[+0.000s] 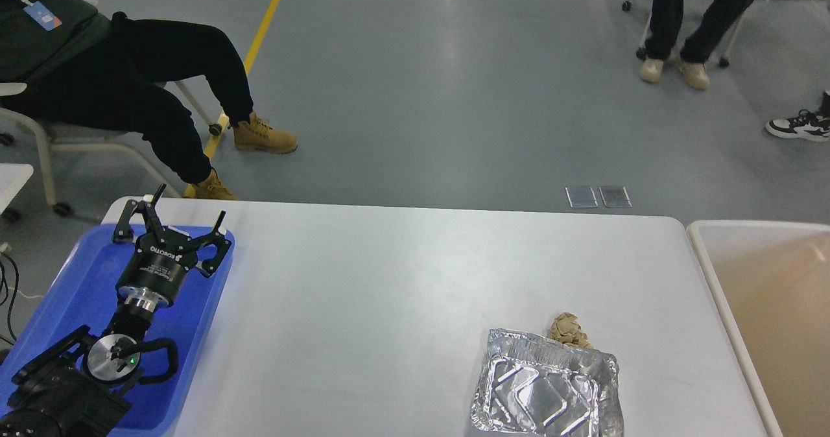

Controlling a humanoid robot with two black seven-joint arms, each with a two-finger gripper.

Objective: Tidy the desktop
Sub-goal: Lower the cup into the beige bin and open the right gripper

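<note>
White desk [389, 281] fills the view ahead of me. Beige bin [778, 307] stands at its right edge; blue tray [84, 275] rests on its left end. Crumpled foil dish [548, 391] lies near right, touching a brown paper wad [569, 330]. My left fingers [185, 213] are spread, empty, above the tray.

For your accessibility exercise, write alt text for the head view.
A white desktop holds a crumpled foil tray and a brown paper wad. The left gripper hovers open over a blue tray; a beige bin stands right.
</note>
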